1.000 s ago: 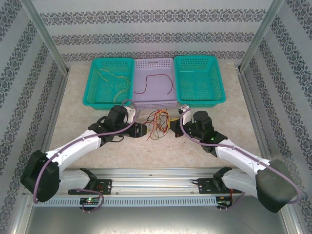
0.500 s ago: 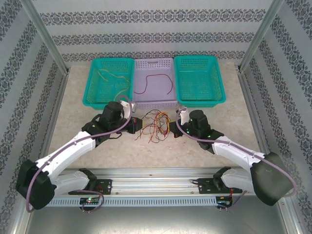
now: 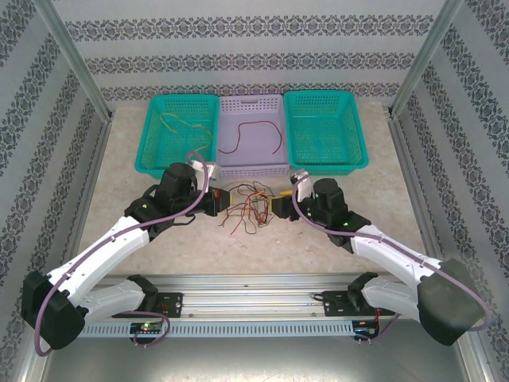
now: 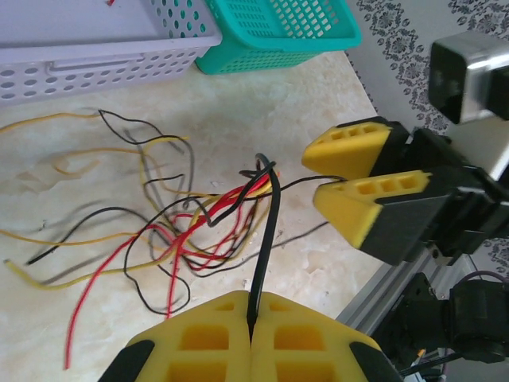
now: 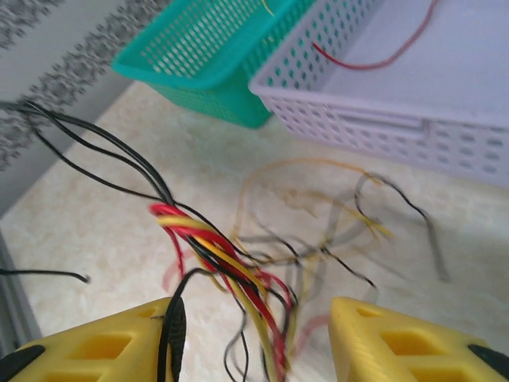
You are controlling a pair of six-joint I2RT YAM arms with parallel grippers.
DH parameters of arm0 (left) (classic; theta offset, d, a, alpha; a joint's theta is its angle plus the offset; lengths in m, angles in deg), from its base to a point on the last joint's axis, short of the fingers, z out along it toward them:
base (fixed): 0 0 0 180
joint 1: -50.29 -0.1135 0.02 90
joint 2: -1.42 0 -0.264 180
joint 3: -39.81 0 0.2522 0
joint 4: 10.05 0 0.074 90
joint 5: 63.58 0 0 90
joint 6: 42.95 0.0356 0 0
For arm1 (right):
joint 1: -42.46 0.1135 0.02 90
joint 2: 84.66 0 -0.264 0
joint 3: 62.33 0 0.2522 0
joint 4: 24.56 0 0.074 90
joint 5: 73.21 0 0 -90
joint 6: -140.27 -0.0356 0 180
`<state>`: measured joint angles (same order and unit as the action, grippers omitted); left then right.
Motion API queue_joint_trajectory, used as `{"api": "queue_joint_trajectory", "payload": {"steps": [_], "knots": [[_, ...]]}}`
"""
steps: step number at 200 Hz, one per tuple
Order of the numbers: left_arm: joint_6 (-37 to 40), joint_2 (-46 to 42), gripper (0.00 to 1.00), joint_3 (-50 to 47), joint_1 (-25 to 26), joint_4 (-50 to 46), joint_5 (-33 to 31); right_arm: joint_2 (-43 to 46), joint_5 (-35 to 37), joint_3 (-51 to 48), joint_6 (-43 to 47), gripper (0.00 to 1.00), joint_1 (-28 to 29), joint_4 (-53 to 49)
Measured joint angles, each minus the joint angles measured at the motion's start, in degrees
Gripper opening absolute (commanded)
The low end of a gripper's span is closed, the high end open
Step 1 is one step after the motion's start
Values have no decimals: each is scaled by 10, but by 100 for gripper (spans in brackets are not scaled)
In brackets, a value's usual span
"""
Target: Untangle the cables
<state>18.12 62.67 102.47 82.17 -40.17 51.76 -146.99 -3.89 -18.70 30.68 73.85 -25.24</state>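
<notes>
the cables [image 3: 248, 207] lie in a loose red, yellow and black knot on the bench [image 3: 238, 251], just before the lavender basket [image 3: 253, 169]. the left claw [image 4: 253, 310] is pinched tight on a black strand [image 4: 266, 231]; the right claw [image 5: 258, 318] stands parted around the bundle, apparently gripping nothing. they look light, limp and snag-prone, so take a single strand near a free end.

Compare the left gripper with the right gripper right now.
The left gripper is shut; the right gripper stands open. The left gripper pinches one black cable; the right gripper only straddles the tangled cables, clamping none. Both have yellow fingers and face each other across the tangle.
</notes>
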Motion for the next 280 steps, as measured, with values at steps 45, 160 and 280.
{"api": "queue_joint_trajectory", "payload": {"steps": [45, 160, 280], "knots": [[-18, -9, 0, 0, 0, 0, 7, -30, -57, 37, -33, 50, 21, 1], [-36, -20, 0, 15, 0, -34, -34, -17, -70, 26, -97, 45, 50, 9], [-105, -19, 0, 15, 0, -8, -24, -227, 7, 38, -129, 52, 154, 196]]}}
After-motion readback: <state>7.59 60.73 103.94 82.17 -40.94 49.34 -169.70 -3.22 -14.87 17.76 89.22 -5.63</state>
